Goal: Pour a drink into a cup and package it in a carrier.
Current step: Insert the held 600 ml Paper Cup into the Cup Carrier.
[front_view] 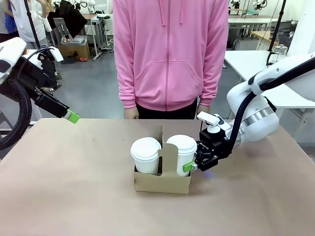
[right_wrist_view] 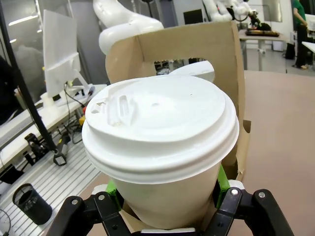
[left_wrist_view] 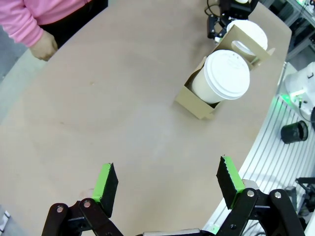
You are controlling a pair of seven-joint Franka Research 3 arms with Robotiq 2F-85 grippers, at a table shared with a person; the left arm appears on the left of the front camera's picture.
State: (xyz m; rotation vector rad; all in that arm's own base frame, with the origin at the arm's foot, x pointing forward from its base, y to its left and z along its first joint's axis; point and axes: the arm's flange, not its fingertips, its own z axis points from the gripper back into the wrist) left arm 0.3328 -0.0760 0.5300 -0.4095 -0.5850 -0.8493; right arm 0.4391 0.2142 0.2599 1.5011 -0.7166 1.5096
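Observation:
A brown cardboard carrier [front_view: 162, 182] stands mid-table with two lidded white cups in its slots. My right gripper [front_view: 189, 167] is shut on the right-hand cup [front_view: 182, 147], low on its side at the carrier's rim. In the right wrist view that cup [right_wrist_view: 162, 132] rises between my green fingertips [right_wrist_view: 222, 179], with the carrier's handle panel [right_wrist_view: 187, 44] behind it. The other cup [front_view: 145, 155] sits in the left slot. My left gripper [front_view: 73, 117] hangs open, high over the table's far left corner; its wrist view looks down on the carrier [left_wrist_view: 194, 101]. The drink is hidden under the lids.
A person in a pink hoodie stands at the far edge, with one hand [front_view: 130, 113] and the other hand [front_view: 203, 109] hanging at the table's rim. Bare tabletop [front_view: 74, 187] stretches to the left and front of the carrier.

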